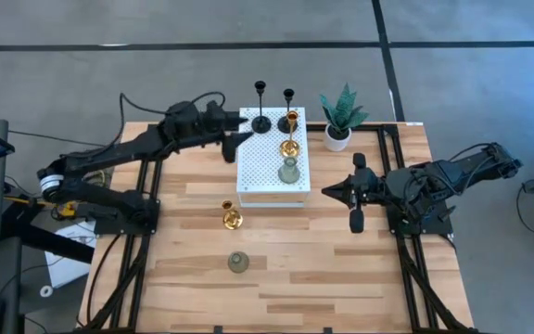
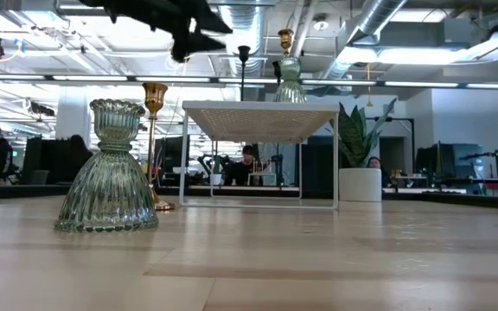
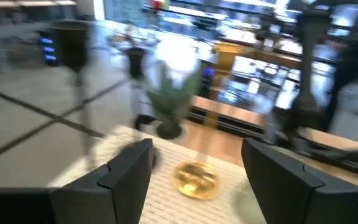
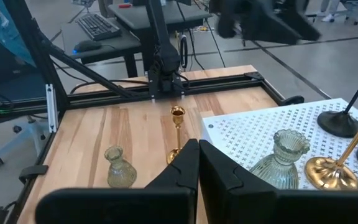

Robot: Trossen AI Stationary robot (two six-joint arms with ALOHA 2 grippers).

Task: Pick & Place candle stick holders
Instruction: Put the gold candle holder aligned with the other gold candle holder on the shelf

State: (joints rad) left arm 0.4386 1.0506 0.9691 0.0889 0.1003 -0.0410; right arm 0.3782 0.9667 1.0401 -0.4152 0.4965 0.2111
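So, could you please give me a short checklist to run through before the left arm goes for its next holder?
1. Left gripper empty, jaws open: ok.
2. Left gripper clear of the white perforated stand: not ok, it hangs over the stand's left edge.
3. Holders already on the stand upright, two slim black, one shiny gold, one pale grey-green glass: ok.
4. Gold holder and grey-green holder on the wooden table standing, unobstructed: ok.
5. Right gripper shut and parked beside the stand: ok.
6. Free spot left on the stand: ok, near left corner bare.
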